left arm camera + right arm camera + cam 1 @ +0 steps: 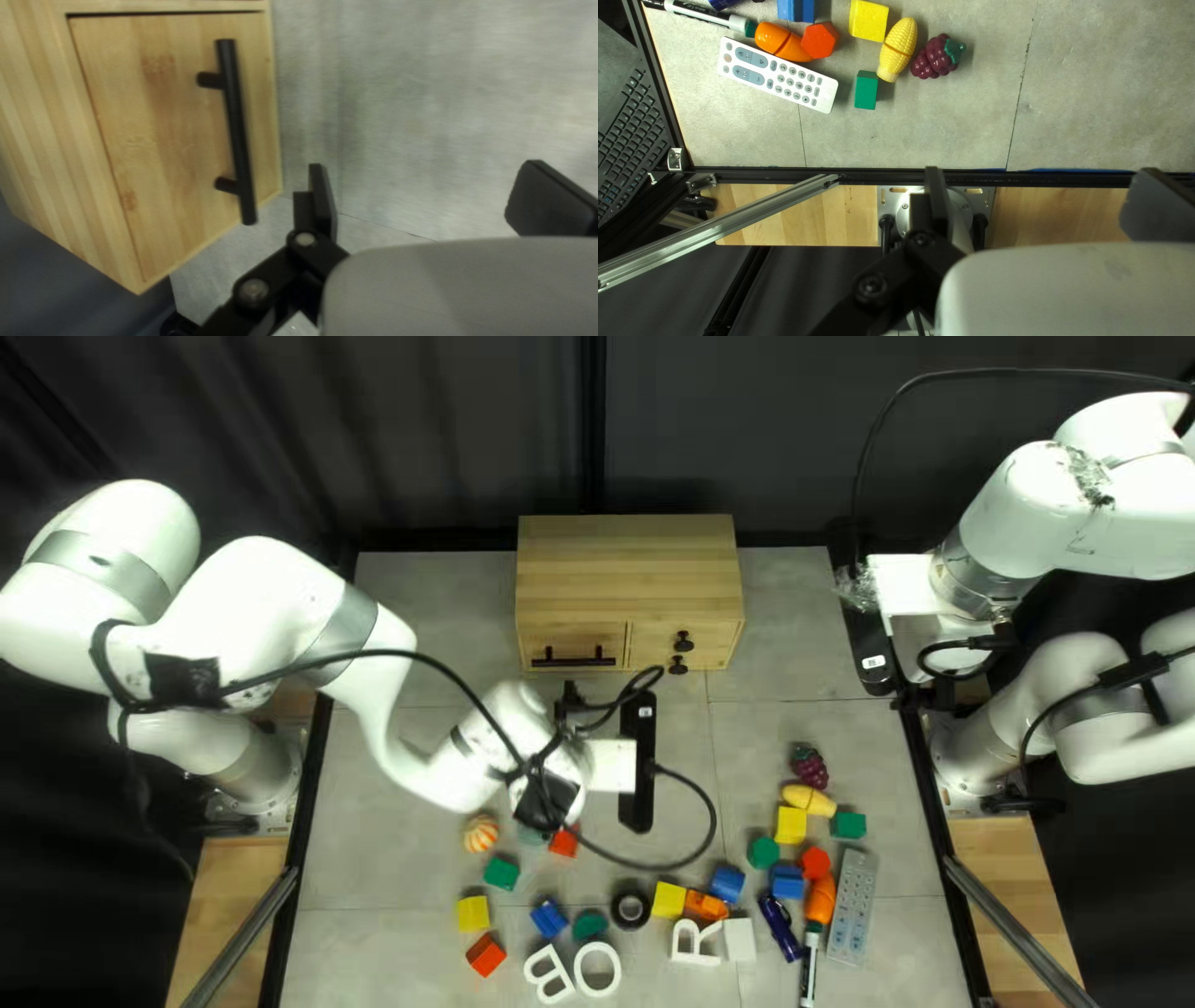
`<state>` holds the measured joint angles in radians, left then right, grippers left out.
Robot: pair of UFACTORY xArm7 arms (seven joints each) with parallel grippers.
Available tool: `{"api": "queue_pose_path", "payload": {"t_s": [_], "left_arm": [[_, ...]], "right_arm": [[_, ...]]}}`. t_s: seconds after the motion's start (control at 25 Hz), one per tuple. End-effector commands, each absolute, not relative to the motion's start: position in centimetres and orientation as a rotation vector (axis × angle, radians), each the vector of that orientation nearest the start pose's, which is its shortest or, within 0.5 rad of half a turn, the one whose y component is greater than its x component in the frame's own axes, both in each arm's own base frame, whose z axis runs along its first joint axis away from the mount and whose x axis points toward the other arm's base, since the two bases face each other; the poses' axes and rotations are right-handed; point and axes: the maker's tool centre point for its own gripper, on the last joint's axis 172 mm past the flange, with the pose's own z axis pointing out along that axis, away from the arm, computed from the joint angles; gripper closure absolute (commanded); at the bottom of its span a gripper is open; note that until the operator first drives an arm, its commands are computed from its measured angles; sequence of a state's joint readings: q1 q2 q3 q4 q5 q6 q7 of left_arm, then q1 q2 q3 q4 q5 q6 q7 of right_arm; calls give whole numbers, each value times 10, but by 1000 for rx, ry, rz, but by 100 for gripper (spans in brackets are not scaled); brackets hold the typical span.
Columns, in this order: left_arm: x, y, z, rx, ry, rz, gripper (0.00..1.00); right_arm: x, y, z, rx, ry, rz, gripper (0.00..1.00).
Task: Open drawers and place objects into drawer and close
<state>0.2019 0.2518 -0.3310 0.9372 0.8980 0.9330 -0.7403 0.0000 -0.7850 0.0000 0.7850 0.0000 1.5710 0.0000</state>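
Cabinet [629, 560] of pale wood at the far side of the table, from where I'm standing, with a black bar handle [573, 662] on one front panel and two dark round knobs [684, 641] beside it. That bar-handled panel sits flush in its frame; for the knobbed part, I can't tell if anything is ajar. The left gripper [637, 763] hangs in front of the cabinet, its tips hidden from above by its own body. In the left wrist view its fingers are wide apart with nothing between them, the bar handle just off to one side and the cabinet partly cut off.

Over the table's right edge, the right gripper [864, 632] is wide too and holds nothing, though its own links and mount hide much below.

Among the loose things, a red block [564, 841] is partly covered by the left arm, and a teal thing [532, 836] next to it is too hidden to name. The marker [809, 971] runs out of the top left view. Toy corn [809, 800], toy grapes [809, 767] and a remote control [853, 909] show plainly, while a keyboard [629, 137] is cut off in the right wrist view.
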Motion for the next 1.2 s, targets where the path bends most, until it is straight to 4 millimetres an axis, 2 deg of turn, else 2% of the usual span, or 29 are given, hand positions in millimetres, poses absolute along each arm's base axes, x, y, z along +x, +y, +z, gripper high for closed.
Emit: {"api": "queue_pose_path", "payload": {"t_s": [0.04,0.44,0.8,1.2], "left_arm": [[470,77,75,-2553,-2,-80,0],[471,76,73,-2557,-19,-93,0],[485,85,64,-2551,-56,-92,0],[483,90,64,-2542,-94,-63,0]], "right_arm": [[248,0,320,-3142,0,2,0],[248,0,320,-3142,0,2,0],[248,0,320,-3142,0,2,0],[248,0,320,-3142,0,2,0]]}}
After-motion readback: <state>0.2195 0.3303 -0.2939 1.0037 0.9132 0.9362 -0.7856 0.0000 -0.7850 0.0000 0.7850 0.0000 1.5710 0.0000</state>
